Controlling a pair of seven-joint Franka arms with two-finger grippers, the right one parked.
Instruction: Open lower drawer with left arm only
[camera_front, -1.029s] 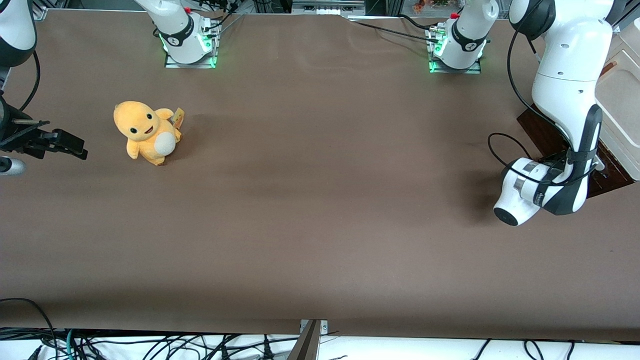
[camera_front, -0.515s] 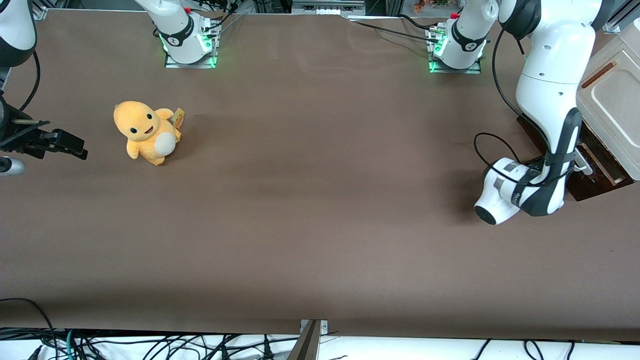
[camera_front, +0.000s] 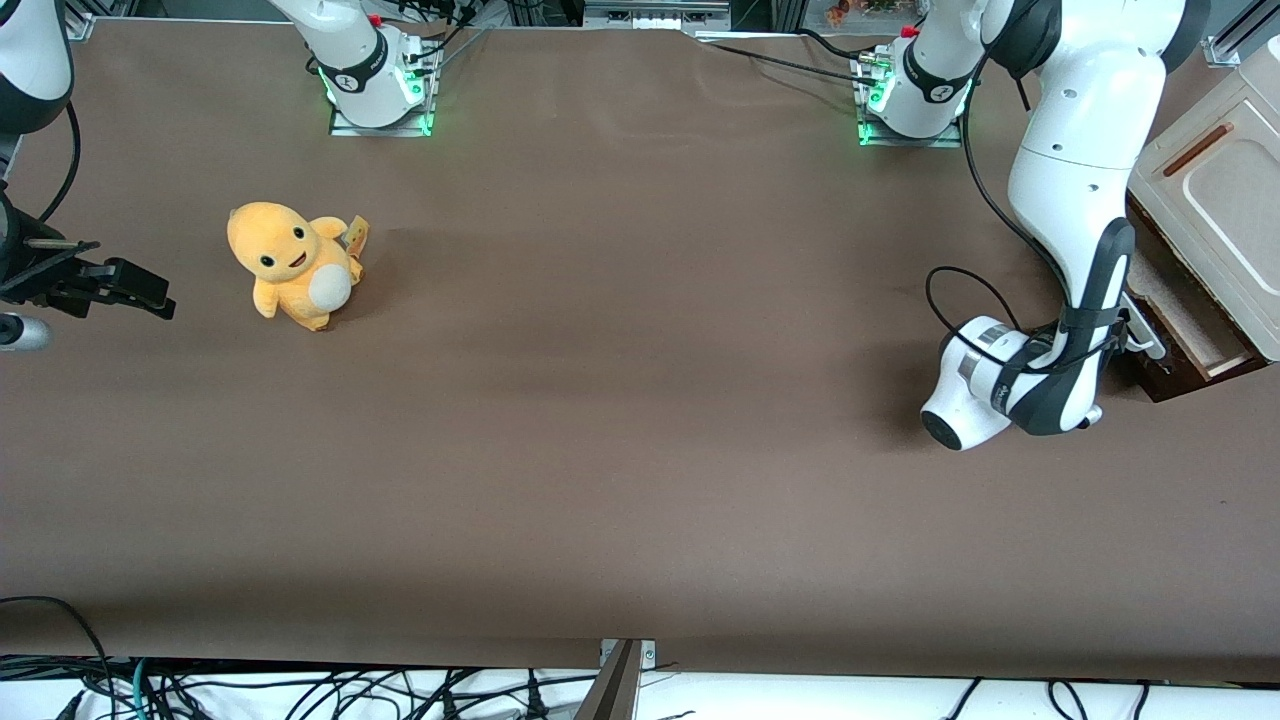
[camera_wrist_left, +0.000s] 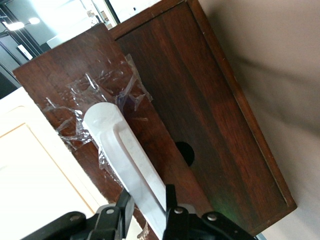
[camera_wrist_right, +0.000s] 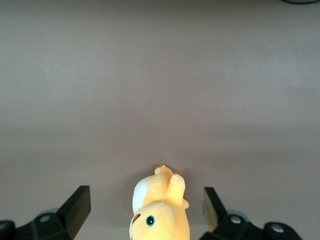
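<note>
The lower drawer (camera_front: 1190, 315) stands pulled out of the cream cabinet (camera_front: 1215, 205) at the working arm's end of the table, showing pale beige lining inside a dark brown rim. In the left wrist view its dark wooden front (camera_wrist_left: 200, 115) and long white bar handle (camera_wrist_left: 122, 150) fill the frame. The left arm (camera_front: 1075, 200) reaches down in front of the drawer. Its black gripper (camera_wrist_left: 146, 205) is shut on the white handle, one finger on each side of the bar. In the front view the gripper sits at the handle (camera_front: 1140, 335), mostly hidden by the wrist.
A yellow plush toy (camera_front: 290, 262) sits on the brown table (camera_front: 620, 400) toward the parked arm's end. Two arm bases (camera_front: 905, 85) with green lights stand farther from the front camera. Cables hang along the table's near edge.
The left arm has moved toward the parked arm's end, holding the handle. The drawer has slid out of the cabinet and its beige lining now shows.
</note>
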